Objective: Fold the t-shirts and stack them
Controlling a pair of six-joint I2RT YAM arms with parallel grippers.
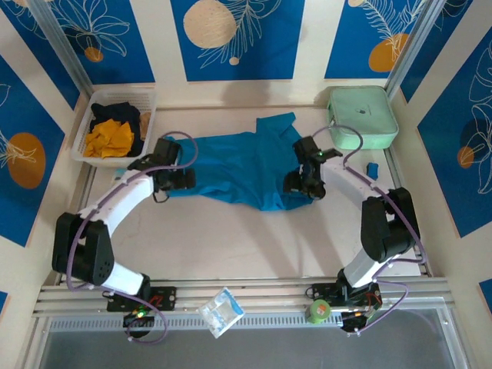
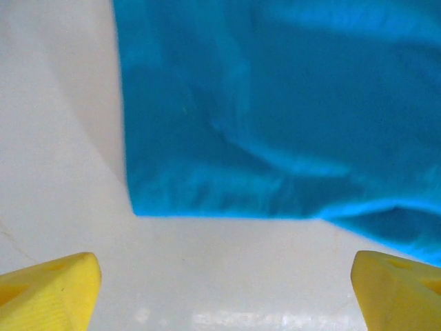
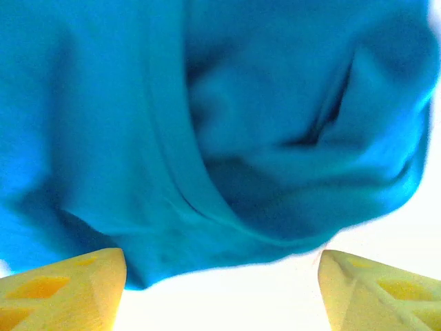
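Blunt yellow wedge tips of both pincers point(image 2: 224, 289) point(image 3: 220, 289) wide apart, empty, before soft, creased teal-blue t-shirt point(image 1: 238, 169).

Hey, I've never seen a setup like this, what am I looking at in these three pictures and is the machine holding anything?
Two robot arms are bolted at the near edge of a white table. The overhead picture shows both. A teal-blue t-shirt lies spread between them. The other two pictures come from cameras on the wrists, looking past yellow fingers at that shirt. The left gripper and right gripper are open and hold nothing. A white basket at back left holds orange-yellow and black shirts. A mint-green case sits back right, a clear packet at the front.
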